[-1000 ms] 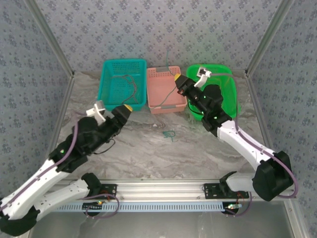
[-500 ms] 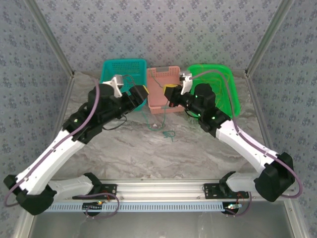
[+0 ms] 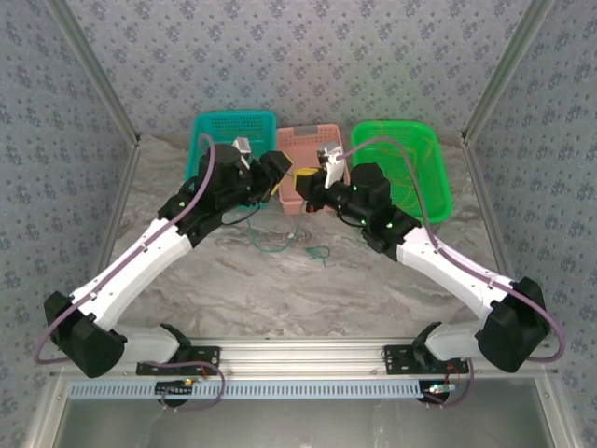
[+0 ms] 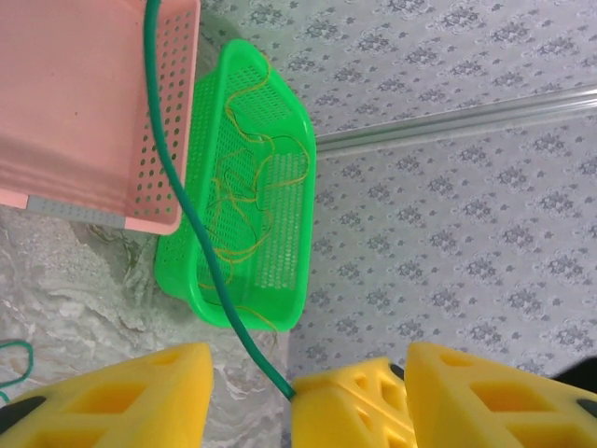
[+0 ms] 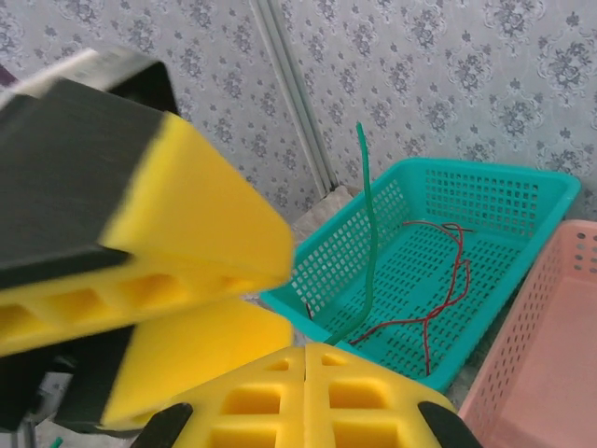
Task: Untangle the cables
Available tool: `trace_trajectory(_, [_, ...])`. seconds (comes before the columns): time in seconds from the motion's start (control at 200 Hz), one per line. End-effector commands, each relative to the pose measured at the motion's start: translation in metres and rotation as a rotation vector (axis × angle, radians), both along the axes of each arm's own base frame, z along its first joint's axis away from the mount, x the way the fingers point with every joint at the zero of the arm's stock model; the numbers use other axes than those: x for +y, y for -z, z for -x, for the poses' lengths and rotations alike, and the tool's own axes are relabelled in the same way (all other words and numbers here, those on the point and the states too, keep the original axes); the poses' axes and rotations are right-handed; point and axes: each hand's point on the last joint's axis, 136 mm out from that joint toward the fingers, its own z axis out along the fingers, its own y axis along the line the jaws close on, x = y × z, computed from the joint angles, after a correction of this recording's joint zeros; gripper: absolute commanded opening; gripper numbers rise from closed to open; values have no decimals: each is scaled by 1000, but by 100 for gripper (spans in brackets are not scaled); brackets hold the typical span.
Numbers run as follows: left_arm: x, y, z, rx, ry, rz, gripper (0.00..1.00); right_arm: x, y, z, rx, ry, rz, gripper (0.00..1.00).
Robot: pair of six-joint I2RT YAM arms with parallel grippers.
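REMOTE RIG, BENCH VIEW: Both arms meet at the front of the pink basket (image 3: 308,133), the middle of three along the far edge of the marbled bench (image 3: 280,299). My right gripper (image 5: 306,385) has its yellow jaws pressed together on the green cable (image 5: 369,233), which rises out of the seam between the pads and stands in front of the teal basket (image 5: 522,187). My left gripper (image 3: 285,179) comes in from the other side with its jaws spread. In the left wrist view, the right gripper's tip and the cable it pinches show between my two left fingers (image 4: 103,397). I cannot tell whether they touch. From that tip the green cable runs up across the corner of the pink basket.

From overhead, a slack green loop (image 3: 266,245) lies on the bench just in front of the pink basket. A small green knot (image 3: 320,252) sits near it to the right, apart from both grippers. A red cable (image 5: 459,266) lies on the floor of the teal basket. A yellow-orange cable (image 4: 247,187) is loosely coiled in the green basket (image 4: 303,187).

The two wrists crowd each other and cover part of the pink basket's middle from above. The left fingers block a large part of the right wrist camera's view. Patterned wallpaper backs the scene.
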Motion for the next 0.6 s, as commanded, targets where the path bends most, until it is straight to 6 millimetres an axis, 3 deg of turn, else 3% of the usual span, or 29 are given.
trace_trajectory(0.0, [-8, 1, -4, 33, 10, 90, 54, 4, -8, 3, -52, -6, -16, 0])
trace_trajectory(0.14, [-7, 10, -10, 68, -16, 139, 47, 11, -7, 6, -58, -27, -22, 0])
trace_trajectory(0.265, [-8, 6, -12, 64, -16, 157, 25, 14, -4, 7, -55, -32, -12, 0])
trace_trajectory(0.36, [-8, 2, -12, 52, -9, 157, 0, 16, 1, 7, -45, -35, 1, 0])
trace_trajectory(0.52, [-3, -1, -11, 38, -2, 136, 0, 13, 6, 9, -27, -40, 21, 0])
trace_trajectory(0.595, [2, -5, -12, 23, -5, 135, 0, 10, 7, 13, -6, -66, 24, 20])
